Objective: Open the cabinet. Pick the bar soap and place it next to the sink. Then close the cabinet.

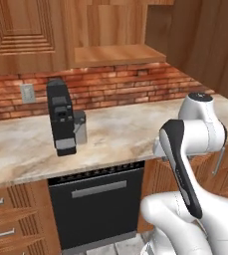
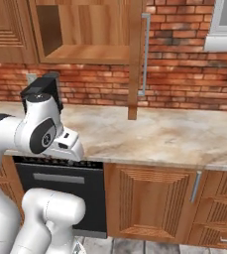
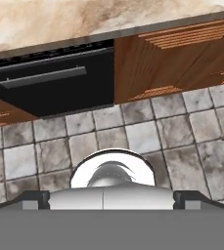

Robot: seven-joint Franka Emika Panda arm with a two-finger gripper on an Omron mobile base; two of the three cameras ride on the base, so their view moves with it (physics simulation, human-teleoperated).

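The cabinet (image 1: 118, 54) on the wall stands open, with its plain wooden shelf (image 2: 87, 52) bare where I can see it. Its door (image 2: 135, 59) is swung out edge-on in the right base view, and the silver bar handle (image 2: 145, 54) is beside it. The bar soap and the sink are out of view. My arm is folded low in front of the counter. My gripper (image 3: 112, 200) points down at the tiled floor and is open, its dark fingertips (image 3: 35, 199) set far apart with nothing between them.
A black coffee machine (image 1: 60, 117) stands on the marble counter (image 1: 125, 137) by the brick wall. Below the counter are a black dishwasher (image 1: 98, 199) and wooden drawer units (image 2: 149, 203). A window sill (image 2: 223, 42) sits at the far right.
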